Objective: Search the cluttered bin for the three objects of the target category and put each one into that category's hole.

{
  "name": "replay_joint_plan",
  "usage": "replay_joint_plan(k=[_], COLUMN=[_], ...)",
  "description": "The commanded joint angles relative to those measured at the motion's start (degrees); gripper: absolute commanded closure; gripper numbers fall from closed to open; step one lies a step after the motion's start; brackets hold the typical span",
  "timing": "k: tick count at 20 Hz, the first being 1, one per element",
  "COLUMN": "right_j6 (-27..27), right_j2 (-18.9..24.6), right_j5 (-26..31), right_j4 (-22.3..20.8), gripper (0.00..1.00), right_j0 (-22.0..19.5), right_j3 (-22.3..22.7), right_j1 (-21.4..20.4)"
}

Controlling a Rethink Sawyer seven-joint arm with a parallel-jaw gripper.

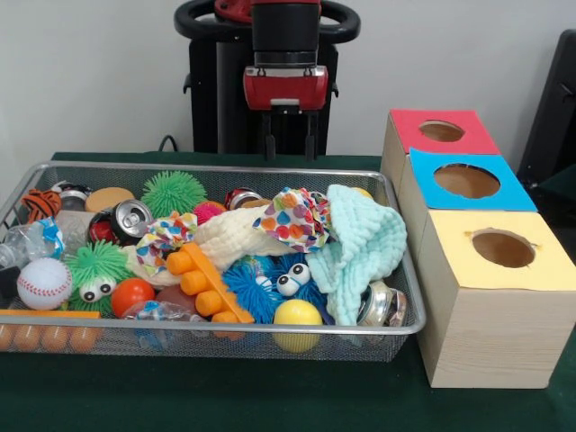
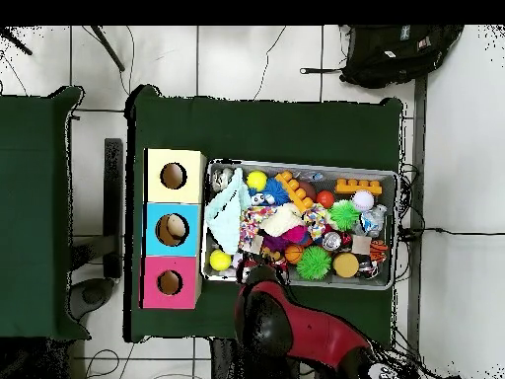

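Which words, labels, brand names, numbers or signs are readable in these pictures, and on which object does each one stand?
No text can be read in either view.
Red and silver drink can in the silver wire mesh bin: it has printing, too blurred to read.
Crushed silver can at the bin's corner: no legible marks.
Yellow-topped pale wooden box, blue-topped box and red-topped box: no lettering visible.

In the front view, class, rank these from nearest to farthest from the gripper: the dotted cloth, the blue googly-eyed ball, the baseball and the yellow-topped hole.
Measured from the gripper:
1. Dotted cloth, almost straight below it in the bin.
2. Blue googly-eyed ball, lower, near the bin's front.
3. Yellow-topped hole, off to the picture's right.
4. Baseball, at the bin's left end.
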Motion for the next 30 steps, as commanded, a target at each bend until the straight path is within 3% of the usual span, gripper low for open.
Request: replay_joint_plan(k=[1,6,11,20,30], right_j6=[14.14,14.08,13.18,11.64,12.02], right_j2=[5.8,4.8,4.31,5.95,4.94], right_j5=[-3.13,0.41,1.87,1.61,2.46], right_j4=[2.46,5.52,7.45,7.16,8.89], gripper=[0.0,0.0,0.0,0.0,0.0], right_j0=[-0.78,1.41,2.76,1.4,2.42], right_j3=[-5.63,-6.39,-8.31,-12.11,-14.75], right_j1=[-0.21,-3.56,-3.53,0.33,3.43])
